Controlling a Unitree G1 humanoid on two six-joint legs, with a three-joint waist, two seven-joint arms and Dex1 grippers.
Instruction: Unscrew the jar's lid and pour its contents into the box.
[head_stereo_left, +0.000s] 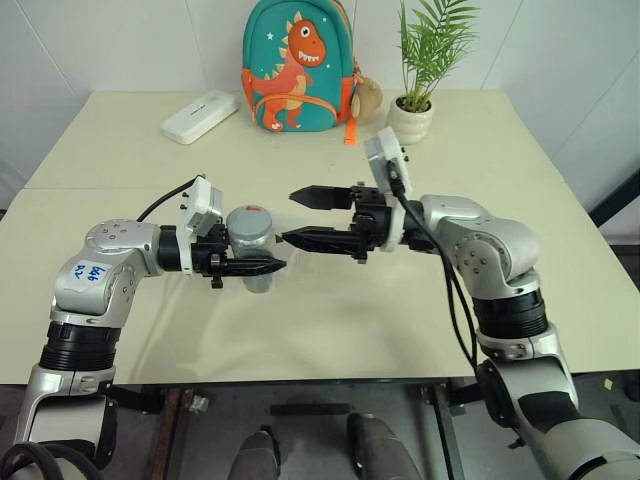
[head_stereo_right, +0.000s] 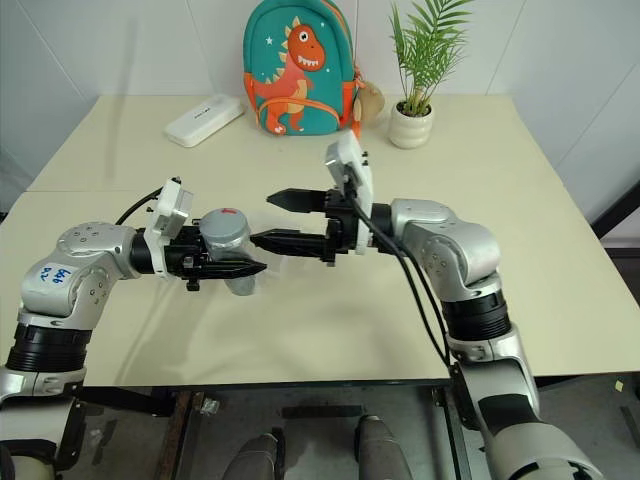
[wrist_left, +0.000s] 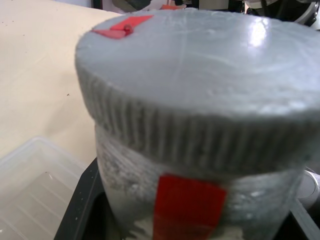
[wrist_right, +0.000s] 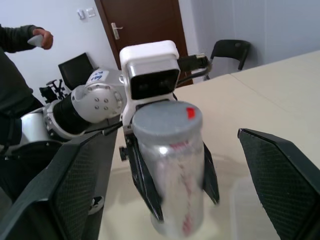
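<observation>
Left tool: clenched on the jar, holding it upright above the bench.
Jar: silvery-grey, a red stripe down its side.
Lid: on the jar's mouth (a red mark on top, ribbed edge).
Box: clear plastic, on the bench just below the jar.
Right tool: released, fingers wide apart, pointing at the jar, just beside the lid without touching.
Far edge: white case, dinosaur backpack, potted plant.
</observation>
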